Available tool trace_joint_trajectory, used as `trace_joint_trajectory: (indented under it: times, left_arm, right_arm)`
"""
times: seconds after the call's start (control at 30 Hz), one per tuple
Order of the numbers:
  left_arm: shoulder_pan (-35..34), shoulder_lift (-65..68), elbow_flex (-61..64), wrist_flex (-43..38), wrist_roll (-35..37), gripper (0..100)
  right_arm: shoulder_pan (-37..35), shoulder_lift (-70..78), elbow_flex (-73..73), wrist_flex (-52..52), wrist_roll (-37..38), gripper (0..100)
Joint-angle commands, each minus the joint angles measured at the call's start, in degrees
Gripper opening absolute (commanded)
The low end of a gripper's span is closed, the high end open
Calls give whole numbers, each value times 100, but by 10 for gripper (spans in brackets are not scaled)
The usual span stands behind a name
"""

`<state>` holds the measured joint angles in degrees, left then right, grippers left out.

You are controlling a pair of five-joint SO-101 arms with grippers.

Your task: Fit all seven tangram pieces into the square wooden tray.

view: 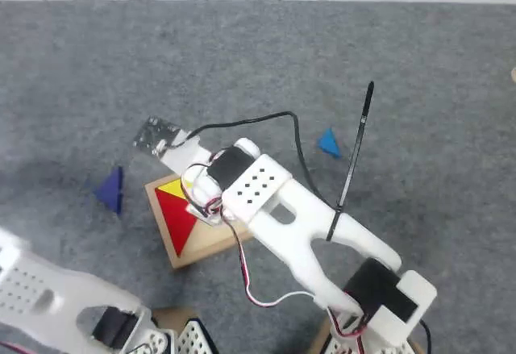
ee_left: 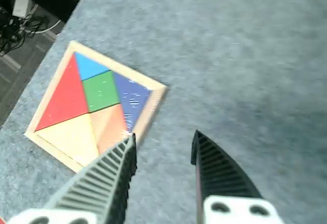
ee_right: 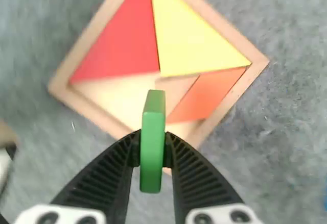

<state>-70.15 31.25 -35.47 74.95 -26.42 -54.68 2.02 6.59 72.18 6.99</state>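
My right gripper [ee_right: 152, 137] is shut on a green square piece [ee_right: 153, 124], held on edge above the square wooden tray [ee_right: 61, 86]. A red triangle [ee_right: 122, 45], a yellow triangle [ee_right: 191, 45] and an orange parallelogram [ee_right: 209, 94] lie in the tray, with bare wood beside them. In the high view the right arm [view: 258, 189] covers part of the tray [view: 193, 249]. A dark blue triangle [view: 110, 189] and a small light blue triangle [view: 328, 143] lie loose on the carpet. My left gripper [ee_left: 163, 142] is open over carpet, beside a wood-framed square [ee_left: 158, 94] full of coloured shapes.
The right wrist camera's glossy board shows just behind the tray. The left arm's white body [view: 48, 297] sits at the near left corner. Grey carpet covers the table, with open room at the back. In the left wrist view the carpet's edge [ee_left: 56, 45] runs beside the framed square.
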Motion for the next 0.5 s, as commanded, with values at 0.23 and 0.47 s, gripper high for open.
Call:
trace_joint_trajectory:
  times: [0.23, 0.47]
  left_arm:
    - [-220, 870, -1376, 70, -62, 171]
    - [-211, 870, -1385, 70, -62, 171]
  right_arm:
    - [-567, 936, -53, -382, -782, 8]
    - [-681, 1015, -141, -251, -844, 9]
